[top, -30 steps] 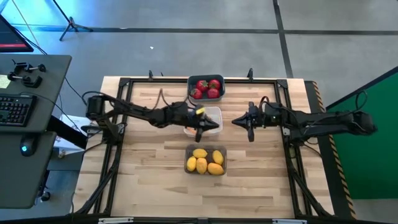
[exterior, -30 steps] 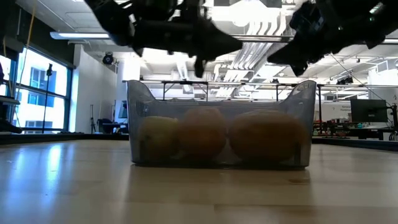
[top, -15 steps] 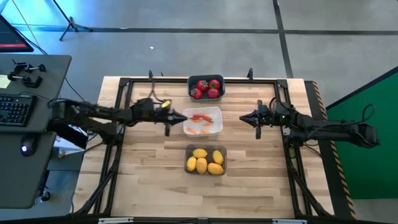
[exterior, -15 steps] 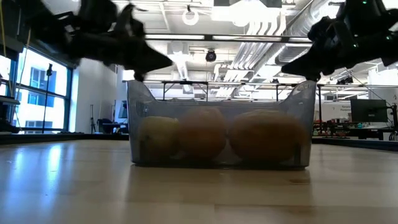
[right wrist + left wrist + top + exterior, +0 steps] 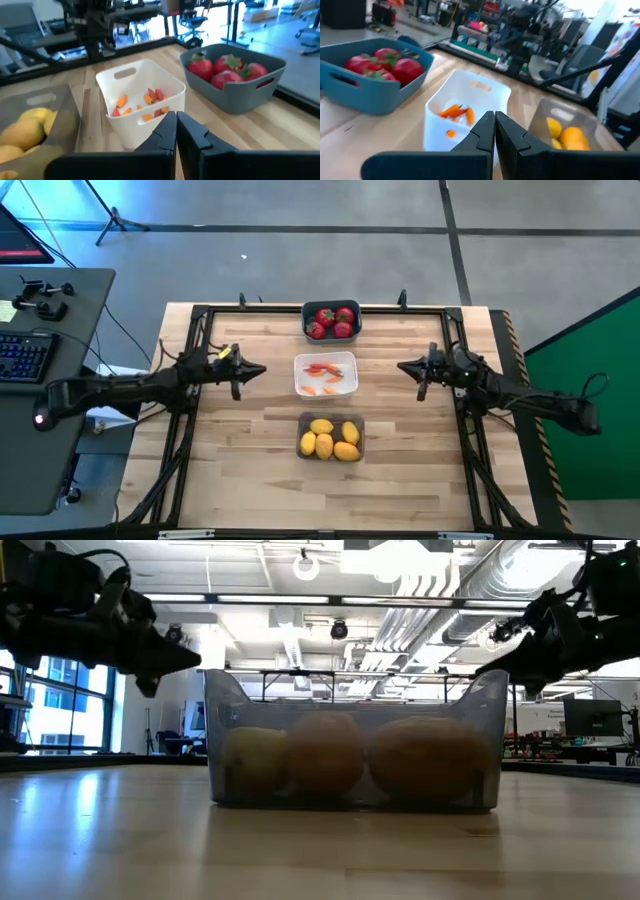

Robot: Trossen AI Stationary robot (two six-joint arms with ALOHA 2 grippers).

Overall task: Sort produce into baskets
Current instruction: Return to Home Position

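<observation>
Three baskets stand in a row down the table's middle. The blue-grey one (image 5: 331,321) at the far side holds red strawberries (image 5: 380,62). The white one (image 5: 326,374) holds small red and orange peppers. The translucent grey one (image 5: 331,438), nearest the front, holds yellow mangoes (image 5: 330,755). My left gripper (image 5: 262,369) is shut and empty, held level left of the white basket with its tips pointing at it. My right gripper (image 5: 401,367) is shut and empty, right of the white basket and also pointing at it. Both hang above the table.
A black metal frame (image 5: 200,312) runs along the table's edges. A desk with a keyboard (image 5: 25,355) stands off the left side. Bare wood (image 5: 240,470) lies left and right of the mango basket.
My left gripper has pulled back from over the white basket toward the table's left edge and sunk a little, staying shut. My right gripper has drawn back toward the right edge and dropped slightly, also shut. The baskets and produce have not moved.
</observation>
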